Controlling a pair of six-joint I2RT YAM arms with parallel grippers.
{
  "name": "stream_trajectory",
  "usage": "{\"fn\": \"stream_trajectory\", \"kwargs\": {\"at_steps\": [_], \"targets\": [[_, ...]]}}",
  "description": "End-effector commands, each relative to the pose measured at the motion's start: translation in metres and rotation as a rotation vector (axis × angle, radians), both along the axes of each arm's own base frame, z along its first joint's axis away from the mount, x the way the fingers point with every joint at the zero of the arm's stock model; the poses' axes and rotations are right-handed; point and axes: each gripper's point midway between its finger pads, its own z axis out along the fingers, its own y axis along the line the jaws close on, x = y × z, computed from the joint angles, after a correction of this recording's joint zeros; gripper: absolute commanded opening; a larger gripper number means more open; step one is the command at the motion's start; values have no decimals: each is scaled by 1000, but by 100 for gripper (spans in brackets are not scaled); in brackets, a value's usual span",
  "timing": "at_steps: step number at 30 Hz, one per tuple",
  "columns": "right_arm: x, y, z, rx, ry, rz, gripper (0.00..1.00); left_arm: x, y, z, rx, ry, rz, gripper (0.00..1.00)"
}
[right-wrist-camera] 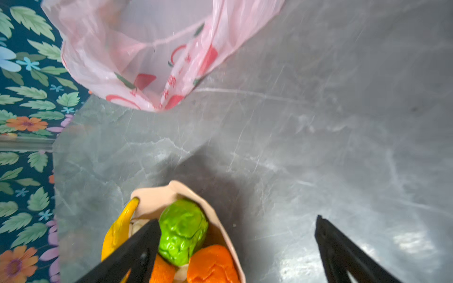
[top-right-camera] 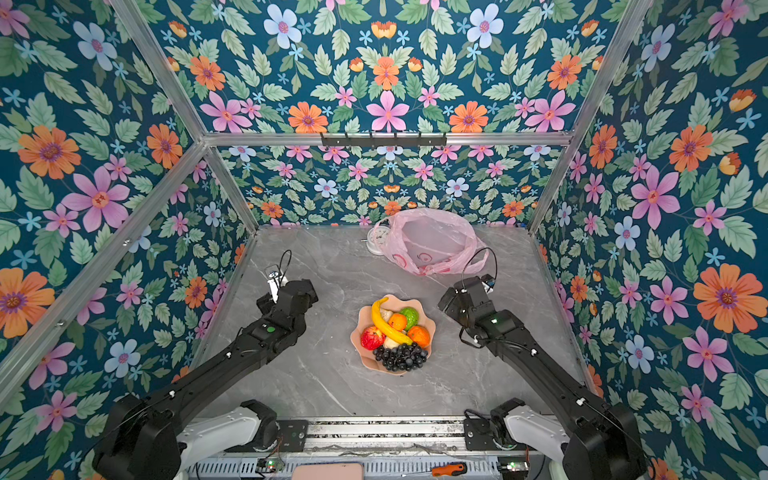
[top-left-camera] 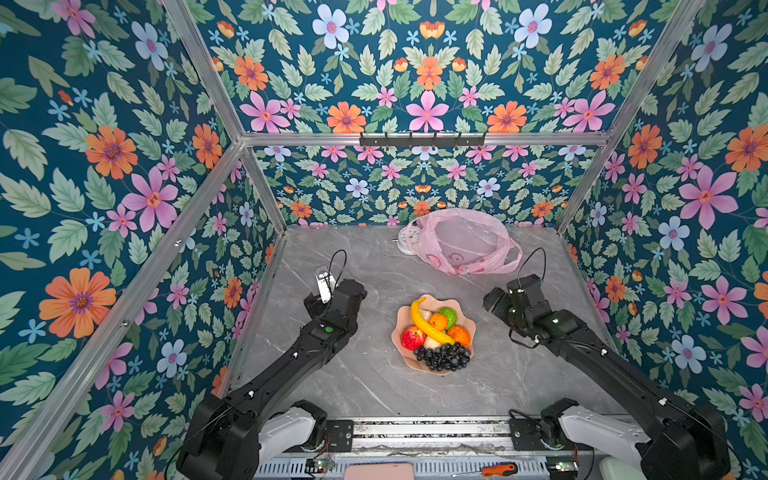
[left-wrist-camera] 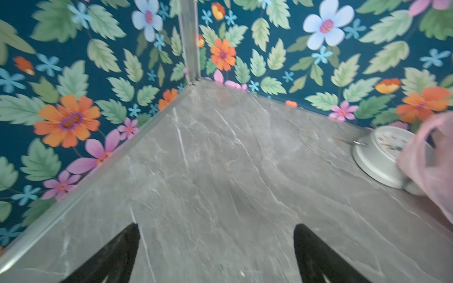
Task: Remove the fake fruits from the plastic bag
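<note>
The fake fruits lie heaped in a peach scalloped dish (top-left-camera: 441, 303) mid-table: a banana (top-left-camera: 426, 326), a red apple (top-left-camera: 412, 337), two oranges (top-left-camera: 438, 321), a bumpy green fruit (top-left-camera: 449, 316) and dark grapes (top-left-camera: 442, 356). The pink plastic bag (top-left-camera: 465, 245) sits crumpled at the back, mouth agape, and no fruit shows through it. My left gripper (left-wrist-camera: 215, 226) hangs open over bare table left of the dish. To the right of the dish my right gripper (right-wrist-camera: 236, 219) is open and empty.
A white round clock (top-left-camera: 409, 241) lies against the bag's left side by the back wall. Flowered walls close in the back and both sides of the grey marble table (top-left-camera: 365, 374). An orange-handled screwdriver (top-left-camera: 498, 469) rests on the front rail.
</note>
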Motion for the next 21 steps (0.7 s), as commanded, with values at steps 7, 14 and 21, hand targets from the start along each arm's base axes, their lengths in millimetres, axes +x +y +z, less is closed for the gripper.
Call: {"fn": "stream_trajectory", "kwargs": {"at_steps": [7, 14, 21], "targets": [[31, -64, 28, -566, -222, 48, 99, 8, 66, 8, 206, -88, 195, 100], [34, -97, -19, -629, -247, 31, 99, 8, 74, -31, 251, -130, 100, 100], [42, -106, -47, -652, -273, 66, 99, 31, 59, -54, 263, -141, -57, 100]]}}
